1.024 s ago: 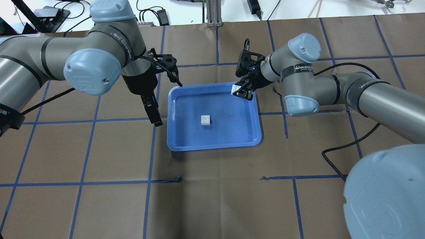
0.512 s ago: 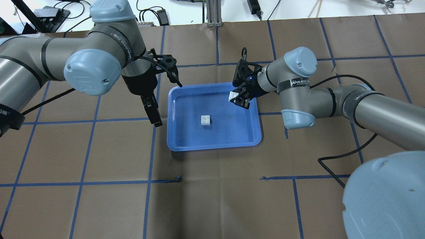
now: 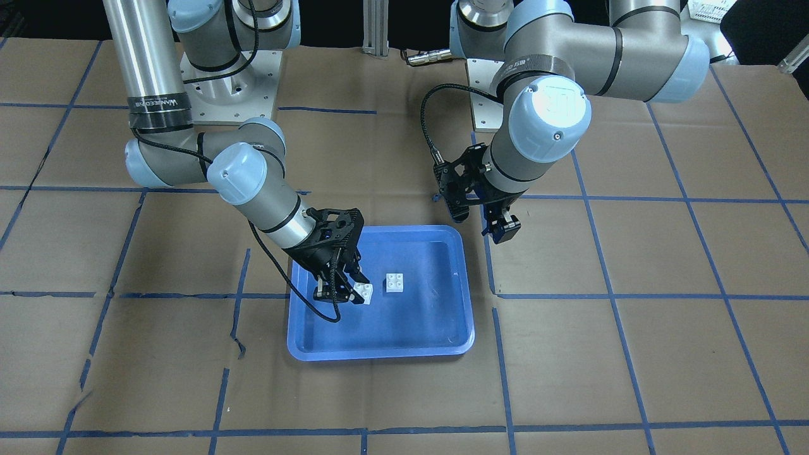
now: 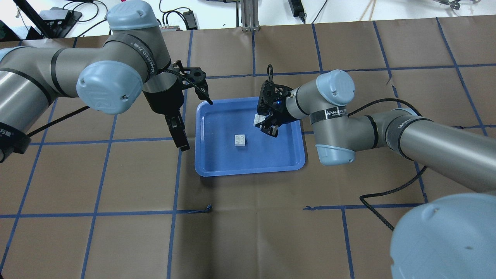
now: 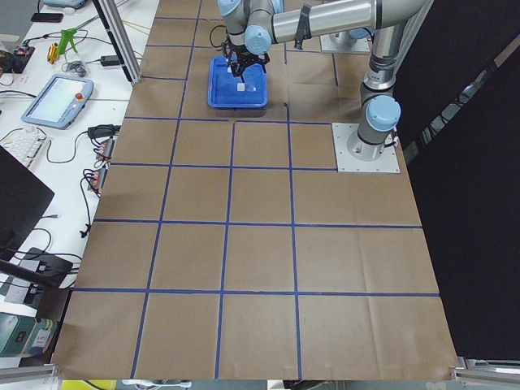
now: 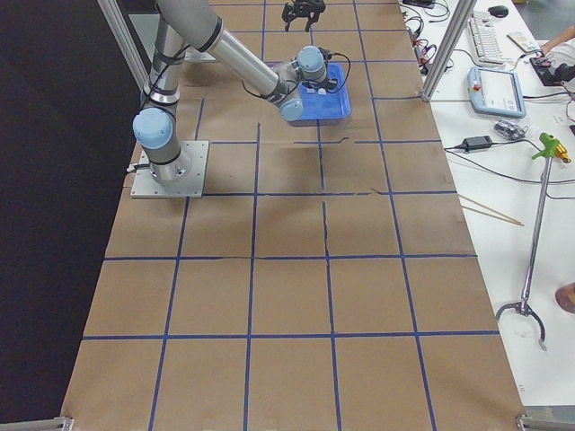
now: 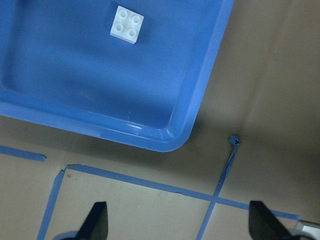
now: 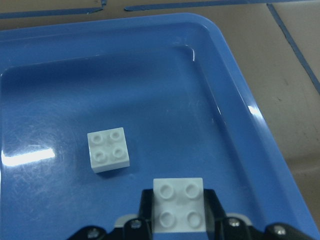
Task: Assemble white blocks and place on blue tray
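Observation:
The blue tray lies mid-table. One white block rests studs-up on the tray floor, near its middle; it also shows in the front view, the left wrist view and the right wrist view. My right gripper is shut on the second white block, held studs-up above the tray's far right part, a short way from the lying block; the right wrist view shows it between the fingers. My left gripper is open and empty, beside the tray's left rim.
The table is covered in brown paper with a blue tape grid. A black cable hangs from my right arm. A loose tape end sticks up in front of the tray. Both arm bases stand at the table's front.
My right gripper has carried its white block from the tray's far right rim inward over the tray, toward the lying block. The left arm has barely moved.

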You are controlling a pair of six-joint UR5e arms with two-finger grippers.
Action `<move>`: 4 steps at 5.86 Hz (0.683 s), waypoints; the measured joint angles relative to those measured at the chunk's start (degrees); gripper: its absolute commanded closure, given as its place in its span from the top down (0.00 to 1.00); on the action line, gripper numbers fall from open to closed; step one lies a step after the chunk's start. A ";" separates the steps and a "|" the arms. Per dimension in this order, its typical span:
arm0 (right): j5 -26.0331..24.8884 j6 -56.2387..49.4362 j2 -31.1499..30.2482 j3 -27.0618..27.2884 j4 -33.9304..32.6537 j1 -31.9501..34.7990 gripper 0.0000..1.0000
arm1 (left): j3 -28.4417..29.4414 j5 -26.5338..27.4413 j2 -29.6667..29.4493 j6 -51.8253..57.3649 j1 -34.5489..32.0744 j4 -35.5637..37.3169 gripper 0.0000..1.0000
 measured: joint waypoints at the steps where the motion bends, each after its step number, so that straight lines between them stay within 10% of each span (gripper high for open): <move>1: -0.02 -1.51 0.15 0.55 -0.05 0.46 0.35 | -0.10 0.00 0.00 0.04 0.01 0.02 0.99; 4: 0.02 -6.38 0.78 2.92 -0.14 0.77 0.35 | -0.61 1.02 -0.11 0.04 0.02 0.22 0.99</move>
